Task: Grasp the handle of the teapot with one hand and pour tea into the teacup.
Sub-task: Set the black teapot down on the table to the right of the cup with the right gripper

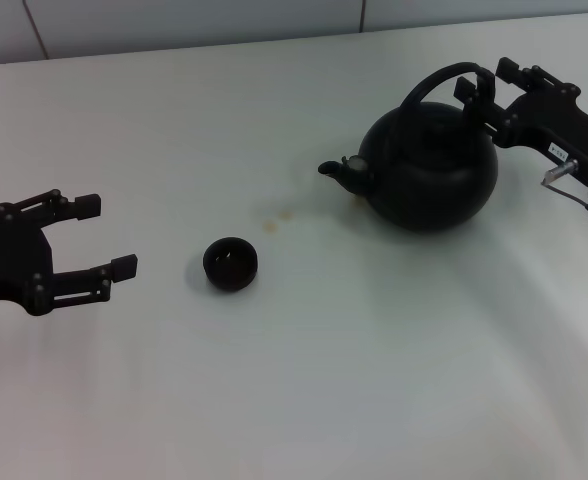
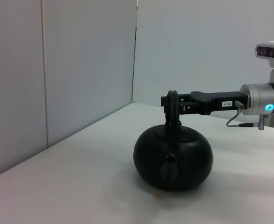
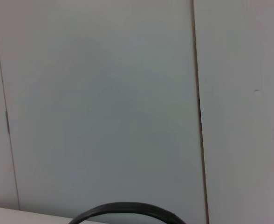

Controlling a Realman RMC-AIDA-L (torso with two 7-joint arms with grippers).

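The matte-black teapot [image 1: 429,165] stands on the white table at the right, its spout [image 1: 339,172] pointing left toward the teacup [image 1: 230,263], a small black bowl near the middle. The arched handle [image 1: 444,75] stands upright over the pot. My right gripper [image 1: 490,82] is open at the handle's right end, with one finger on each side of the band. The left wrist view shows the teapot [image 2: 174,156], its handle [image 2: 172,112] and the right gripper [image 2: 170,103] at the hoop's top. The handle's arc [image 3: 123,210] shows in the right wrist view. My left gripper [image 1: 107,235] is open and empty, left of the teacup.
Small brownish stains [image 1: 279,218] mark the table [image 1: 324,380] between cup and teapot. A panelled wall [image 1: 174,20] runs along the table's far edge.
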